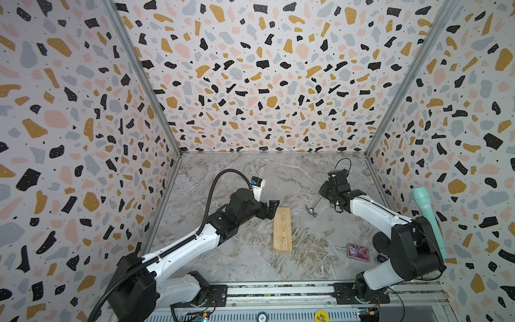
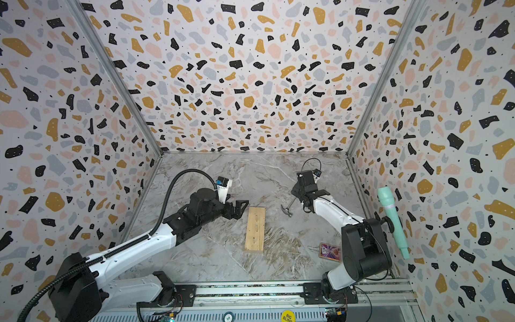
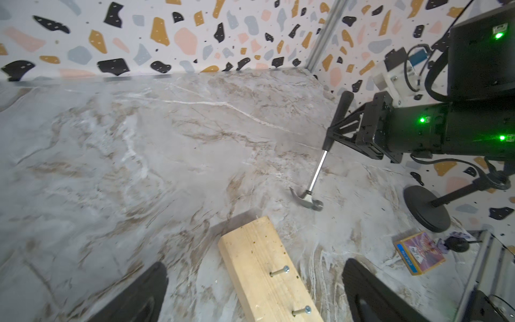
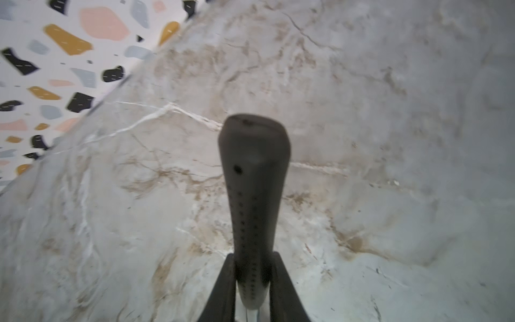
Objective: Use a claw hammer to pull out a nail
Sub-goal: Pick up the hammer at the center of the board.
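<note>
Right jaws pinch the claw hammer (image 3: 317,172) by its dimpled rubber handle (image 4: 253,181); left jaws gape wide.

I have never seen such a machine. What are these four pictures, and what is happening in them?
These are two robot arms mounted at a marble table. Two pictures look down from above, almost identically; the other two come from a camera on each arm's wrist. On the table lies a wooden block with nails sticking out, and a small colourful box. The right fingers are shut on the black handle of a claw hammer, its head hanging low. The left fingers are open and empty, near the block.
</note>
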Motion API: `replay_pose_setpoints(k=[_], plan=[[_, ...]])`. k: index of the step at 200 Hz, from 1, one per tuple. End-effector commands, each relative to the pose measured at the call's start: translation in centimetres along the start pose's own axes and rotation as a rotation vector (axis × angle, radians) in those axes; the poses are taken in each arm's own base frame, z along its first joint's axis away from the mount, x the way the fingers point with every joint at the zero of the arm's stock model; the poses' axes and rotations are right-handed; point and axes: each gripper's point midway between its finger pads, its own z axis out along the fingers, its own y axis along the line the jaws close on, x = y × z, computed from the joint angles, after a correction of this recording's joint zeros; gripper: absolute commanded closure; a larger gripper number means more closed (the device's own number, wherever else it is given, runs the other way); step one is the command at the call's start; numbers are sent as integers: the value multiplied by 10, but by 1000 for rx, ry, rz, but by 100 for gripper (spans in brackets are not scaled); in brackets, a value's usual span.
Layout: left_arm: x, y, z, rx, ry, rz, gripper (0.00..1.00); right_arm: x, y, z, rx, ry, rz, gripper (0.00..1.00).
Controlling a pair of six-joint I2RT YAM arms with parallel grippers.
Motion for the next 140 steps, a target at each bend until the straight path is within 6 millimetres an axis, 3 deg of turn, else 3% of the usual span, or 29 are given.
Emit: replay_pose_setpoints(k=[1, 37, 106, 140], plan=[[-8, -22, 10, 119, 19, 53, 0, -36, 52, -32, -202, -112, -109, 100], [-18, -36, 37, 173, 42, 125, 1, -42, 83, -55, -329, -172, -233, 100], [-24, -54, 108, 254, 53, 234, 9, -33, 116, -72, -482, -187, -371, 100], [-28, -59, 124, 282, 60, 280, 10, -33, 133, -88, -571, -195, -440, 100]])
